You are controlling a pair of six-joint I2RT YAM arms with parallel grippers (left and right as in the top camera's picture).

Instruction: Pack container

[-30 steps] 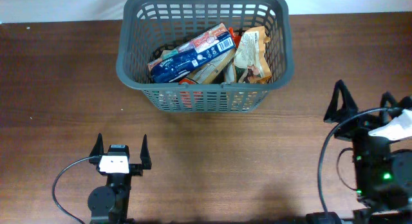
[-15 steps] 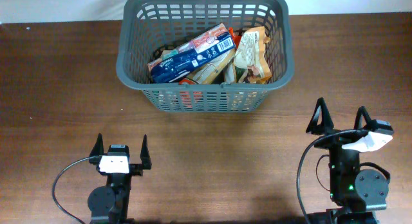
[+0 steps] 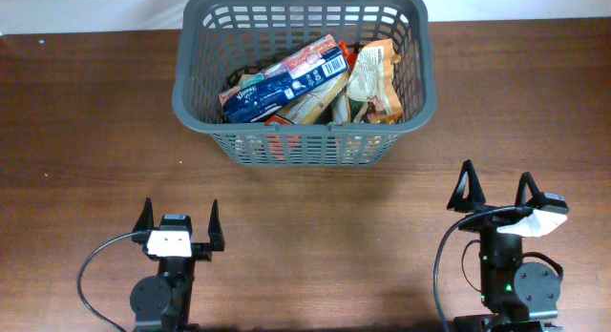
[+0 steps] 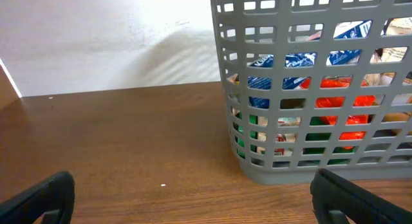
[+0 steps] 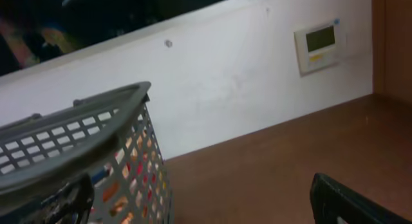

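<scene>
The dark grey lattice basket stands at the back middle of the brown table. It holds several groceries, among them a blue box and a tan bag. The basket also shows in the left wrist view and in the right wrist view. My left gripper is open and empty at the front left, well short of the basket. My right gripper is open and empty at the front right, to the right of the basket.
A white wall runs behind the table. A small wall panel with a display is on it at the right. Bare table lies around the basket.
My right arm has drawn back from the far right edge toward the left and front, settling at the front right with its fingers open. The left arm and basket have not moved.
</scene>
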